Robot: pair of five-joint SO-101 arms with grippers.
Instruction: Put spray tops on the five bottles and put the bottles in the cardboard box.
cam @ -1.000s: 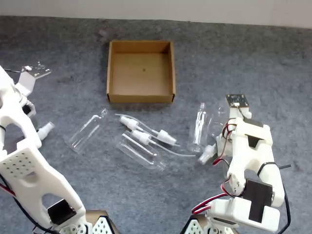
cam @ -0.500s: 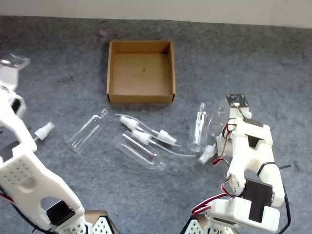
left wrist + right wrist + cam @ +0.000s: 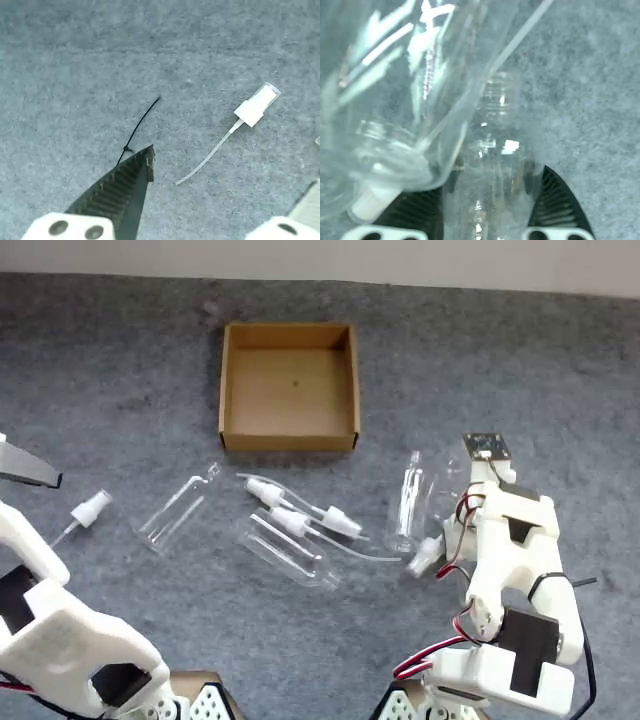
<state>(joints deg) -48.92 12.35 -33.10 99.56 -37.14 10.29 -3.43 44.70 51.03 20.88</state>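
Cardboard box (image 3: 290,442) at 12 o'clock: square, open-topped, with bare grey felt desk (image 3: 520,360) on all four sides. Left jaws are spread wide on nothing at 9 o'clock, ribbed black pad (image 3: 125,192) near a white spray top (image 3: 256,109) with a thin dip tube. A black cable tie (image 3: 141,122) lies beside it. Right jaws at 4 o'clock clamp a clear uncapped bottle (image 3: 492,150) with a threaded neck. Desk centre: slim bottle (image 3: 178,508), wider bottle (image 3: 285,548) and loose spray tops (image 3: 340,522), all well apart from the box.
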